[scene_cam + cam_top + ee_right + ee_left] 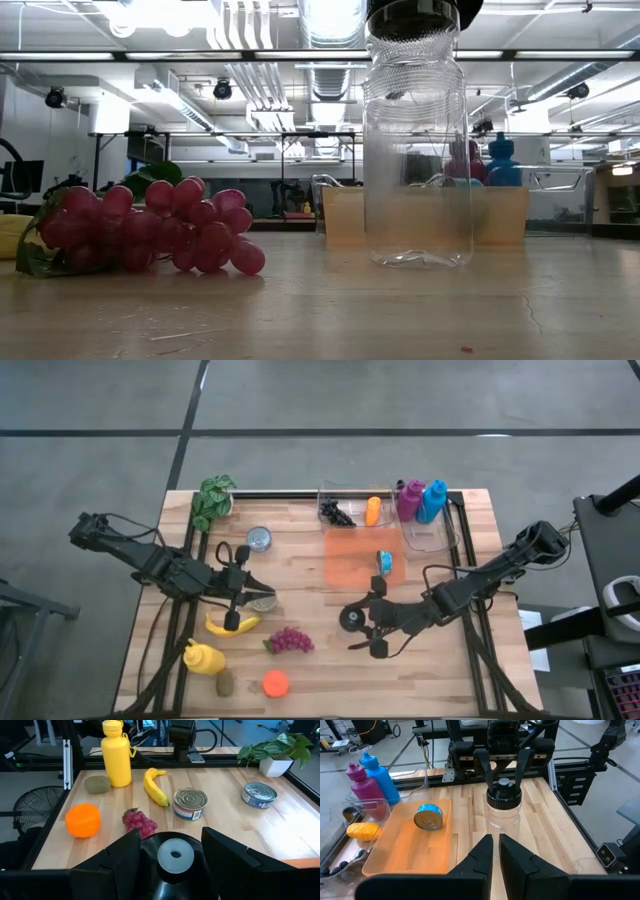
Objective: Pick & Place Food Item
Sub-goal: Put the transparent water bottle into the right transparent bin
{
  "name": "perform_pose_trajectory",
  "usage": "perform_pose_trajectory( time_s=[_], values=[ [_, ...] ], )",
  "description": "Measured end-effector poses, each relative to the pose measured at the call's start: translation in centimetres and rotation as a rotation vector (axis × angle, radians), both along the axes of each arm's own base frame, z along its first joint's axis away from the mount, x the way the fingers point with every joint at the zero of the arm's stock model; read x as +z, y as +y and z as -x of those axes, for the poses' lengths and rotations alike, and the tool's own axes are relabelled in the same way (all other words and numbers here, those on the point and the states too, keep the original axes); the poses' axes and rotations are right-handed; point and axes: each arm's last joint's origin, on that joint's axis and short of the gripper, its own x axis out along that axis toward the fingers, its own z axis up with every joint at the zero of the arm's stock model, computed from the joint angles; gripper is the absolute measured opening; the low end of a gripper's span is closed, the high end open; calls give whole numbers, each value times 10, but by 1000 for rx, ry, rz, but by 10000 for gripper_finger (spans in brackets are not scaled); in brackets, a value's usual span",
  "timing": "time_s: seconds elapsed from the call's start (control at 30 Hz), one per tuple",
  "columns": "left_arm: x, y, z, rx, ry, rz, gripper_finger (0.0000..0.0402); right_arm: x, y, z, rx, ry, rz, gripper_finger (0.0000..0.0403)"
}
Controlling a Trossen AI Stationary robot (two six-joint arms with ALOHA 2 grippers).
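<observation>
1. Right end effector (362, 631) clamped around the black lid of a clear plastic jar (418, 140), one finger (115, 855) either side of the cap; jar standing upright on the desk (310, 575), toward the front, right of centre.
2. Left end effector (233, 586) pressed together, nothing between the fingers (481, 857), hovering over the left half of the desk near the banana (232, 624).
3. Near that one: an unopened can (262, 601) just beside it, a second tin (259, 538) further back, a potted plant (213, 499) in the back left corner.
4. Front left cluster: purple grapes (289, 640) lying between the banana and the jar, yellow squeeze bottle (203, 657), a kiwi (225, 682) touching it, an orange (275, 683) close to the front edge.
5. Behind the jar: orange tray (350, 565) with a blue-labelled can (385, 562) sitting on it.
6. Back right: clear bins (347, 493) holding dark berries (337, 513) and an orange-coloured food item (373, 511), plus a magenta bottle (409, 500) and a blue bottle (433, 501) side by side.
</observation>
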Motion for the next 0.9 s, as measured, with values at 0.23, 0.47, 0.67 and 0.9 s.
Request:
perform_pose_trajectory(
  time_s=[0.23,0.47,0.67,0.9],
  values=[
    [0,0,0,0,0,0,32,-1,0,0,2,7,3,178],
    [0,0,0,0,0,0,32,-1,0,0,7,14,7,129],
    [0,0,0,-1,0,0,32,-1,0,0,17,13,31,85],
    [0,0,0,-1,0,0,32,-1,0,1,19,16,37,72]
  ],
)
